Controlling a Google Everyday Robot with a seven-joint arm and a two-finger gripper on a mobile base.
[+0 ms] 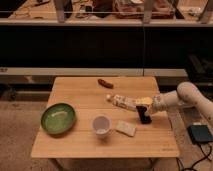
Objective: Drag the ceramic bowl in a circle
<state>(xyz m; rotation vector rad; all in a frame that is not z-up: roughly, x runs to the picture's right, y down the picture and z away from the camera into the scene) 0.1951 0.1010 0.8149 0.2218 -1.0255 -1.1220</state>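
Well, before dark shelving [100, 47], one wooden table [75, 92] bears one ceramic bowl [58, 118] left, one white cup [101, 125], the gripper [144, 118] right, grip unclear.

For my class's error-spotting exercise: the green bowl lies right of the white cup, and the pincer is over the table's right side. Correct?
No. The camera view shows the green bowl left of the white cup; the pincer is over the right side of the table.

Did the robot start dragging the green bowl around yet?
Not yet. Nothing looks done: the ceramic bowl sits untouched at the left of the table. The gripper is low over the right side, beyond the white cup. Reaching the bowl and dragging the circle are left.
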